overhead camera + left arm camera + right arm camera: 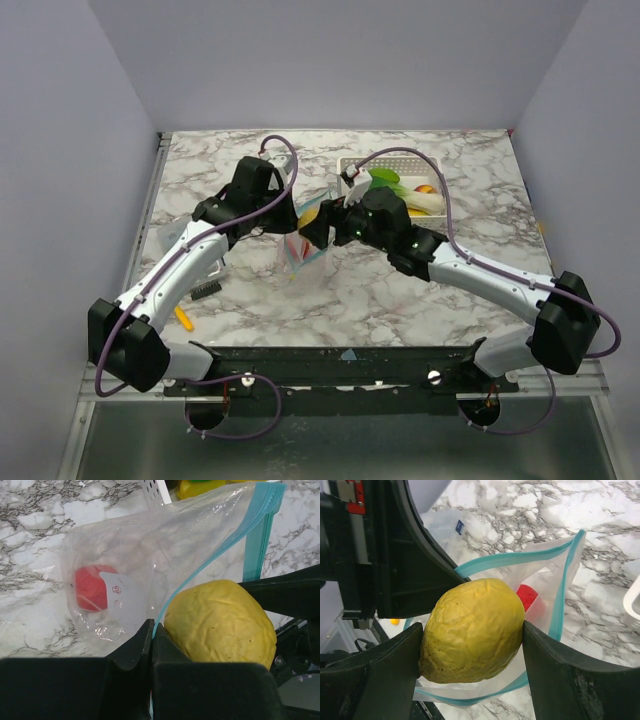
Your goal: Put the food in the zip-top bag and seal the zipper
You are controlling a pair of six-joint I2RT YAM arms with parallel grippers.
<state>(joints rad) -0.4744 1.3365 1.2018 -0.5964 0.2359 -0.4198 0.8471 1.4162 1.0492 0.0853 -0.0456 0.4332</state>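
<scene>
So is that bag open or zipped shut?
Open. On the bag, the zipper strips gape apart in the right wrist view, the potato held at the mouth.

- Potato in the right gripper plugs the zip-top bag mouth, left gripper alongside.
- Basket blocks the far edge.
- Bare counter toward the near right corner.

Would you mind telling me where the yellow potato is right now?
In the right wrist view the potato sits clamped in the right gripper, just over the open mouth of the zip-top bag.
</scene>
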